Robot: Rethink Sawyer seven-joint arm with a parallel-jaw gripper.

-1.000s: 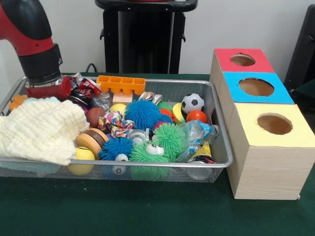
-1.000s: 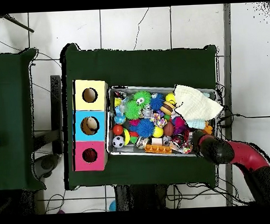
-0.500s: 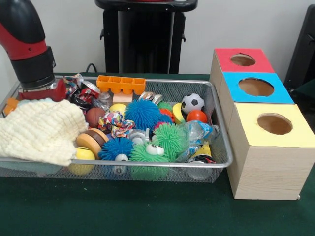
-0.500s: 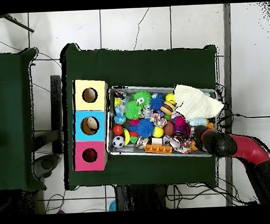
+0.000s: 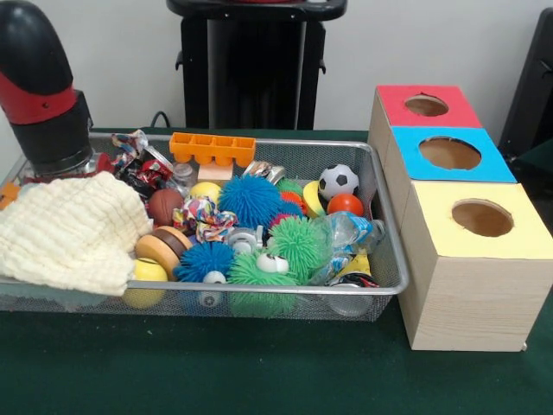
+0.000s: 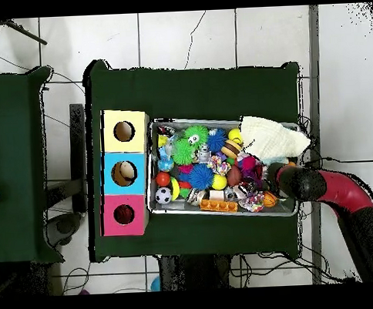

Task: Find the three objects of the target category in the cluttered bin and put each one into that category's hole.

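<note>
The silver bin [image 5: 384, 216] is fine wire mesh, and the cream cloth [image 5: 73, 229] draped over its end looks soft and waffle-textured. The pale box [image 5: 471, 303] shows wood grain under matt coloured tops; dark green felt-like fabric covers the table [image 5: 259, 367].

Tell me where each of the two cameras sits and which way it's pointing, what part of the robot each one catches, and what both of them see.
Front view: sits low across the table, facing the wire mesh bin and the wooden box with red, blue and yellow tops; the red and black arm shows at upper left.
Overhead view: looks straight down on the green table; the arm enters from lower right.
Shared: both show the bin, the box, the cream cloth and the black-and-white soccer ball.
</note>
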